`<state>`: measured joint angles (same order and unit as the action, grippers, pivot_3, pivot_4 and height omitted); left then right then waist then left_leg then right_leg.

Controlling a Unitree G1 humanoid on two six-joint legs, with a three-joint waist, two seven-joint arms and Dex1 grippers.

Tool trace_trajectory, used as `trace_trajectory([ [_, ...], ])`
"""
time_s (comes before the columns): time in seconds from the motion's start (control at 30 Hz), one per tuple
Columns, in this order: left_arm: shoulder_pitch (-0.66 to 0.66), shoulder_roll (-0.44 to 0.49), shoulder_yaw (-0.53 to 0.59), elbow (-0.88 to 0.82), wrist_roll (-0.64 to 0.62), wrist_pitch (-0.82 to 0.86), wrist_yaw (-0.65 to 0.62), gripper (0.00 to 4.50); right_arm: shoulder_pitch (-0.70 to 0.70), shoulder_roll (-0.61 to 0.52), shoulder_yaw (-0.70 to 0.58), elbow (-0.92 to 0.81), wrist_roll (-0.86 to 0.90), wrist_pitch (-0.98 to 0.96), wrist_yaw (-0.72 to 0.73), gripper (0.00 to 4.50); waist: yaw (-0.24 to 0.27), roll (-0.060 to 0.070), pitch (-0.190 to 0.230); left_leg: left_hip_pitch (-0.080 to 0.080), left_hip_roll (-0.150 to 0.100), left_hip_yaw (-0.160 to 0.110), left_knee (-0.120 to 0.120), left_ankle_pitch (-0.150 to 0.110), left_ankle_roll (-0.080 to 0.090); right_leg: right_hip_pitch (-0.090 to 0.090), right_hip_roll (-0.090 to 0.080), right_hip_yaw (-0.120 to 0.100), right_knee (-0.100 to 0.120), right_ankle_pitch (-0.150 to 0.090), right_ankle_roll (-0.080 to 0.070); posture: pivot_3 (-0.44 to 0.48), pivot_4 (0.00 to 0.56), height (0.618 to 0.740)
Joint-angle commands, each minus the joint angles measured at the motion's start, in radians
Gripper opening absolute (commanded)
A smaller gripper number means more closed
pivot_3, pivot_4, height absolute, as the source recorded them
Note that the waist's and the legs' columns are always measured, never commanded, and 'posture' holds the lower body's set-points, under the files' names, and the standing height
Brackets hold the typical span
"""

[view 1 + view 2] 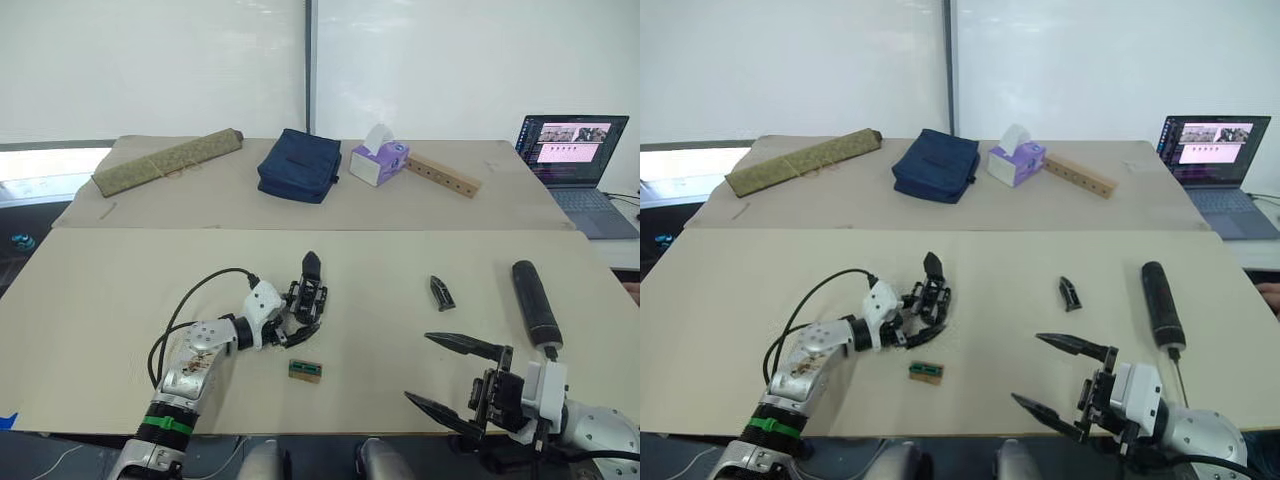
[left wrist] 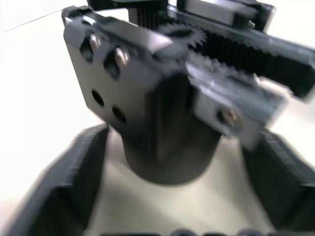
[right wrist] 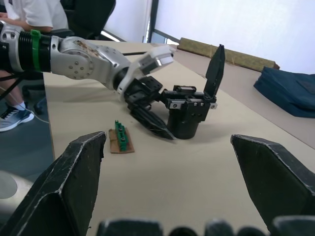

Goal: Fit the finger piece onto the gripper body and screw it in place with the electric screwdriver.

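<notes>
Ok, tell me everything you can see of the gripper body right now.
The gripper body is a compact black block, plastic by the look, standing on its round motor end on the tan table. One pointed black finger sticks up from its top. A toothed rack, a gear and several silver screws show on its upper part, with two empty screw holes on one face. The left end effector has its fingers either side of it; whether they touch it I cannot tell. A small green-and-tan block lies nearby, apart from it.

Gripper body (image 1: 306, 298): table's left half, upright (small block (image 1: 305, 371) just before it).
Finger piece (image 1: 441, 292): right of centre.
Electric screwdriver (image 1: 535, 302): right of finger piece.
</notes>
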<state>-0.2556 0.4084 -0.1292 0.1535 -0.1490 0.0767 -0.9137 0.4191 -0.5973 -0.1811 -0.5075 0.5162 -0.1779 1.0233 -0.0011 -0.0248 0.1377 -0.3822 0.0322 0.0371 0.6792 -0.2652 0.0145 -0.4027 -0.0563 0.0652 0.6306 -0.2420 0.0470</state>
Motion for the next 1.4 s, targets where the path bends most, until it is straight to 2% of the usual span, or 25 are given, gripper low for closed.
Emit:
trace_trajectory([
  [0.03, -0.003, 0.065, 0.062, 0.068, -0.031, -0.052, -0.045, 4.45, 0.019, -0.012, -0.041, -0.039, 0.013, 0.021, -0.029, 4.5, -0.002, 0.001, 0.0, 0.0, 0.0, 0.0, 0.0, 0.0, 0.0, 0.0, 0.0, 0.0, 0.0, 0.0, 0.0, 0.0, 0.15, 0.74],
  [0.17, 0.022, 0.164, 0.149, 0.132, -0.144, -0.058, -0.192, 4.45, 0.109, -0.009, -0.123, -0.078, 0.009, 0.058, -0.093, 4.5, -0.005, 0.001, 0.0, 0.0, 0.001, 0.0, -0.001, 0.0, 0.0, -0.001, 0.0, 0.0, 0.001, -0.001, -0.001, 0.0, 0.15, 0.74],
  [0.23, 0.059, 0.223, 0.197, 0.131, -0.247, -0.063, -0.36, 4.45, 0.155, 0.0, -0.186, -0.103, -0.071, 0.142, -0.212, 4.5, -0.01, 0.001, 0.0, 0.0, 0.001, 0.001, -0.001, 0.0, 0.0, -0.001, 0.0, 0.0, 0.001, -0.001, -0.001, 0.0, 0.15, 0.74],
  [0.3, 0.078, 0.27, 0.23, 0.141, -0.299, -0.076, -0.467, 4.45, 0.187, 0.003, -0.221, -0.126, -0.141, 0.214, -0.297, 4.5, -0.01, 0.001, 0.0, -0.001, 0.001, 0.001, -0.001, 0.0, 0.0, -0.002, -0.001, 0.0, 0.001, -0.001, -0.002, 0.0, 0.15, 0.74],
  [0.43, 0.038, 0.323, 0.298, 0.169, -0.353, -0.057, -0.528, 4.45, 0.263, 0.029, -0.252, -0.155, -0.184, 0.324, -0.382, 4.5, 0.006, 0.0, 0.0, -0.002, 0.001, 0.003, 0.0, 0.0, 0.0, -0.003, -0.003, 0.0, 0.0, -0.002, -0.002, 0.0, 0.15, 0.74],
  [0.53, 0.024, 0.333, 0.319, 0.111, -0.392, -0.023, -0.542, 4.45, 0.241, 0.067, -0.265, -0.186, -0.126, 0.427, -0.456, 4.5, 0.011, 0.0, -0.001, -0.002, 0.001, 0.005, 0.0, 0.0, 0.0, -0.002, -0.003, -0.001, 0.0, -0.002, -0.002, 0.0, 0.15, 0.74],
  [0.63, -0.015, 0.302, 0.334, -0.017, -0.461, 0.061, -0.471, 4.45, 0.094, 0.049, -0.278, -0.24, -0.03, 0.657, -0.581, 4.5, 0.003, -0.001, 0.0, -0.002, 0.002, 0.004, 0.0, 0.0, 0.0, -0.003, -0.003, 0.001, 0.0, -0.002, -0.002, 0.0, 0.15, 0.74],
  [0.77, -0.022, 0.275, 0.323, -0.134, -0.495, 0.136, -0.418, 4.45, -0.052, -0.03, -0.312, -0.263, 0.108, 1.082, -0.724, 4.5, -0.004, -0.002, 0.0, -0.003, 0.002, 0.004, 0.0, 0.0, 0.0, -0.002, -0.003, 0.003, -0.001, 0.0, 0.0, 0.0, 0.15, 0.74],
  [0.8, -0.018, 0.272, 0.308, -0.176, -0.509, 0.175, -0.404, 4.45, -0.132, -0.067, -0.312, -0.242, 0.149, 1.178, -0.742, 4.5, -0.006, -0.002, 0.0, -0.003, 0.001, 0.003, -0.001, 0.0, 0.0, -0.002, -0.003, 0.003, -0.001, 0.0, 0.0, 0.0, 0.15, 0.74],
  [0.9, -0.031, 0.242, 0.269, -0.296, -0.556, 0.266, -0.346, 4.45, -0.492, -0.162, -0.237, -0.1, 0.195, 1.434, -0.784, 4.5, -0.023, 0.0, 0.004, -0.003, 0.001, 0.003, -0.001, -0.001, 0.001, -0.004, -0.002, 0.004, -0.001, 0.0, 0.0, 0.0, 0.15, 0.74],
  [0.93, -0.035, 0.234, 0.263, -0.313, -0.559, 0.277, -0.336, 4.45, -0.56, -0.176, -0.213, -0.069, 0.188, 1.486, -0.791, 4.5, -0.025, 0.0, 0.004, -0.004, 0.0, 0.004, 0.0, 0.0, 0.001, -0.004, -0.002, 0.005, -0.001, 0.001, 0.0, 0.0, 0.15, 0.74],
  [1.0, -0.045, 0.219, 0.249, -0.346, -0.56, 0.283, -0.324, 4.45, -0.68, -0.199, -0.13, 0.022, 0.162, 1.551, -0.786, 4.5, -0.021, -0.002, 0.004, -0.004, -0.001, 0.002, 0.0, 0.0, 0.002, -0.004, -0.001, 0.004, -0.001, 0.001, 0.001, 0.0, 0.15, 0.74],
  [1.1, -0.056, 0.207, 0.227, -0.374, -0.546, 0.268, -0.318, 4.45, -0.821, -0.207, 0.041, 0.183, 0.085, 1.518, -0.758, 4.5, -0.013, -0.003, 0.004, -0.005, 0.001, 0.003, -0.002, 0.0, 0.002, -0.004, 0.002, 0.0, -0.002, -0.001, -0.002, 0.0, 0.15, 0.74],
  [1.3, -0.038, 0.204, 0.219, -0.396, -0.54, 0.262, -0.3, 4.45, -0.943, -0.181, 0.201, 0.336, -0.001, 1.485, -0.719, 4.5, -0.012, -0.002, 0.004, -0.021, -0.001, 0.002, 0.001, 0.001, 0.003, -0.021, 0.0, 0.003, 0.001, 0.002, 0.001, 0.0, 0.15, 0.74],
  [1.4, -0.019, 0.204, 0.22, -0.418, -0.543, 0.261, -0.289, 4.45, -0.954, -0.176, 0.245, 0.378, -0.04, 1.465, -0.702, 4.5, -0.013, -0.002, 0.004, -0.022, -0.002, 0.001, 0.003, 0.001, 0.003, -0.021, -0.001, 0.003, 0.0, 0.004, 0.003, 0.0, 0.15, 0.74],
])
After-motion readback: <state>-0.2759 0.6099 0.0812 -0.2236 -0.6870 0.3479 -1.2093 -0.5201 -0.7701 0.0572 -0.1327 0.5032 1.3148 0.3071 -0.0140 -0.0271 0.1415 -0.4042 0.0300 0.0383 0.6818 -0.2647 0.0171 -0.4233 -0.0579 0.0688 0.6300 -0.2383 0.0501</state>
